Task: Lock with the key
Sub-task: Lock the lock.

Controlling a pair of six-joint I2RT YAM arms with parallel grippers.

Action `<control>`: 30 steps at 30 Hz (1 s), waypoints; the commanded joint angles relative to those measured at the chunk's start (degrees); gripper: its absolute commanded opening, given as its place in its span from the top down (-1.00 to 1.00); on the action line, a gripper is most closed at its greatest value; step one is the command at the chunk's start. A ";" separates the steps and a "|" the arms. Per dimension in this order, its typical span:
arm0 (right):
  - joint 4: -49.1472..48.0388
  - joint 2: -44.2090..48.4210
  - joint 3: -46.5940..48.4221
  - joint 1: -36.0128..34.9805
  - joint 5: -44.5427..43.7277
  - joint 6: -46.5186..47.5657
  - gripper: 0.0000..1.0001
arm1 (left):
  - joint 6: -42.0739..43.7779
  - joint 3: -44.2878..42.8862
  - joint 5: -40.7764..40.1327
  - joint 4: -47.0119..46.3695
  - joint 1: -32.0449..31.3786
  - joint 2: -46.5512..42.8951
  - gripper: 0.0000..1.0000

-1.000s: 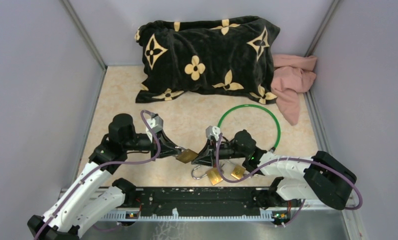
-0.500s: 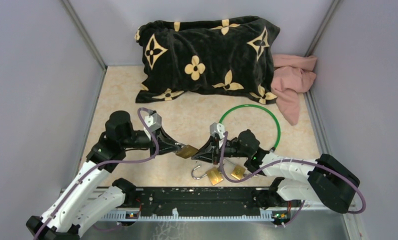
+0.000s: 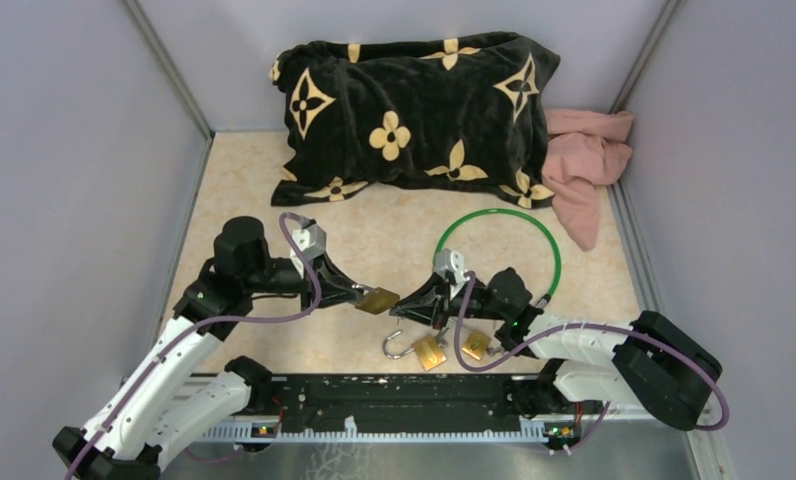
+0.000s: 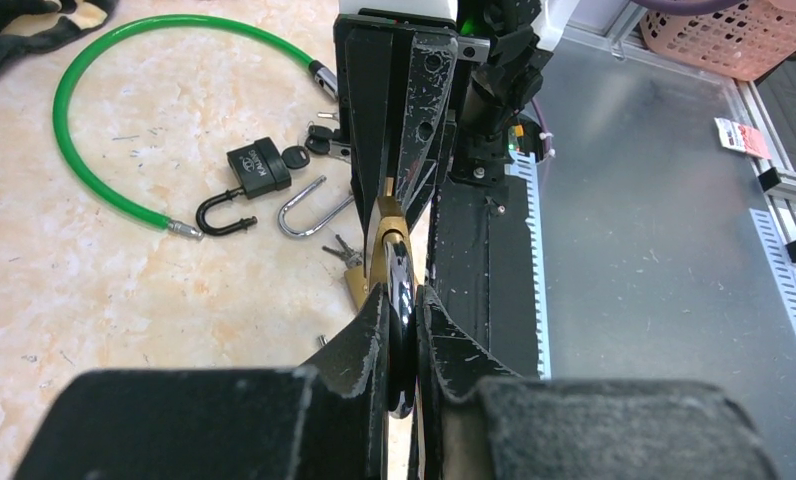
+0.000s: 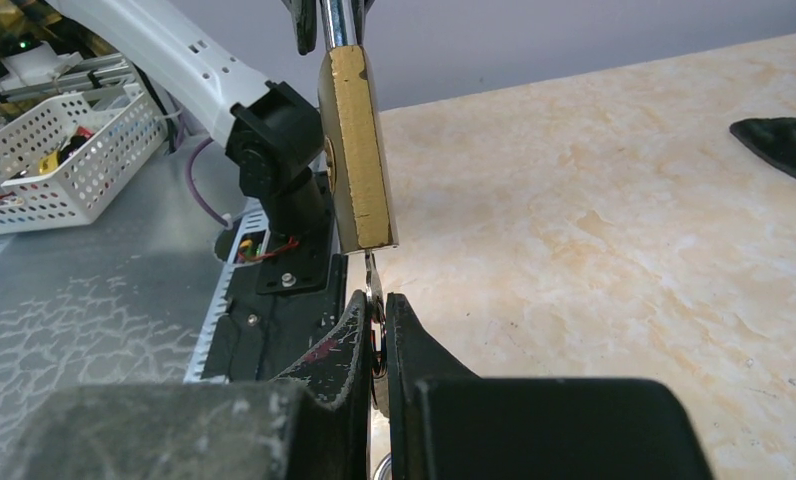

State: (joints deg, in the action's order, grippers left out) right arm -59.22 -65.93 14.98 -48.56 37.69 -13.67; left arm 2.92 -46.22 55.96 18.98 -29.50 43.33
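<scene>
My left gripper (image 3: 352,295) is shut on the shackle end of a brass padlock (image 3: 378,300) and holds it above the floor. In the left wrist view the padlock (image 4: 384,245) runs edge-on away from my left gripper (image 4: 402,292). My right gripper (image 3: 412,297) faces it and is shut on a small silver key (image 5: 373,277). In the right wrist view the key's tip is at the bottom face of the padlock (image 5: 358,150), just above my right gripper (image 5: 375,302). I cannot tell how deep the key sits.
An open brass padlock (image 3: 421,348) and another brass lock (image 3: 476,344) lie near the front rail. A black padlock (image 4: 257,170), loose keys (image 4: 317,138) and a green cable loop (image 3: 499,250) lie on the floor. A black patterned pillow (image 3: 414,105) and a pink cloth (image 3: 584,160) are at the back.
My left gripper has raised the padlock slightly and moved it away from the rail. My right wrist has shifted right, and its fingers with the key now line up with the padlock's end.
</scene>
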 commanded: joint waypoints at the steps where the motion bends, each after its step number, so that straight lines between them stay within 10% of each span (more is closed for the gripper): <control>1: 11.06 -0.76 -4.92 2.75 -0.03 3.03 1.00 | 1.39 -6.99 2.86 -4.78 1.29 -2.09 1.00; 19: 13.01 -0.88 -8.57 3.82 -3.34 4.02 1.00 | -9.38 -6.63 3.03 -18.57 4.01 -2.42 1.00; 30: 18.02 2.74 -1.47 3.93 -3.54 2.08 1.00 | 5.28 8.04 -1.77 -3.15 3.92 0.13 1.00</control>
State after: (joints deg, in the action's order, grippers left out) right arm -41.04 -66.32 7.55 -44.82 34.54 -12.51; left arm 1.54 -43.66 56.55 11.16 -25.67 41.30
